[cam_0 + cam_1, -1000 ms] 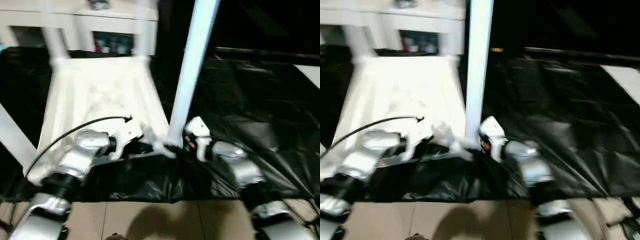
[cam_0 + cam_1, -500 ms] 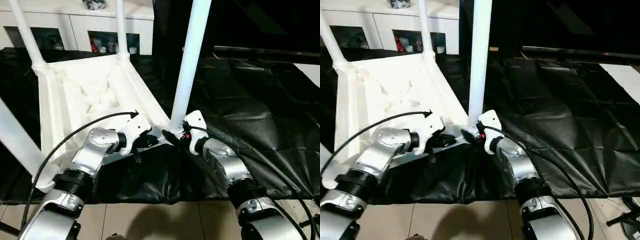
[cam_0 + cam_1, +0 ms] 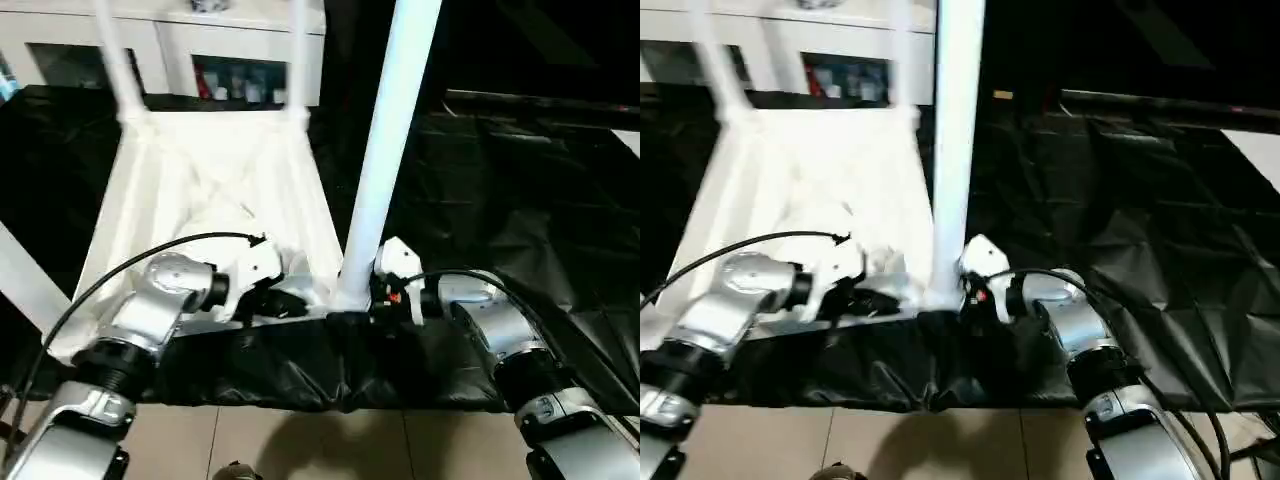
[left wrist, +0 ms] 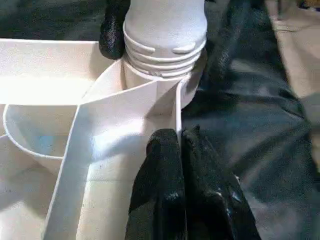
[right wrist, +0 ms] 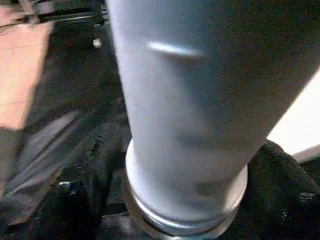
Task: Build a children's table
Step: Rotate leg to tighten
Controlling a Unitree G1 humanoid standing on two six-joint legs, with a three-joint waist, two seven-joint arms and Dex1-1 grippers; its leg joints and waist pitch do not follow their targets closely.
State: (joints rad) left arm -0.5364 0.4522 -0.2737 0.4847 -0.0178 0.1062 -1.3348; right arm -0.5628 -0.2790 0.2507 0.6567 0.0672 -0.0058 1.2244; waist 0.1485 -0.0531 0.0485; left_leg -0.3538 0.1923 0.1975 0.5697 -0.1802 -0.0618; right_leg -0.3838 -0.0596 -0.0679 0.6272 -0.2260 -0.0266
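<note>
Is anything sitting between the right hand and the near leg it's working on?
Nothing visible. The right hand is right up against the base of the near leg, which stands in the corner socket of the tabletop. The left hand is shut on the tabletop's rim beside that socket.

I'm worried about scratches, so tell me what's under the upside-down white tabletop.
Black plastic sheeting lies under the tabletop and spreads around it, with tiled floor at the near edge. Whatever lies directly beneath the top is covered.
</note>
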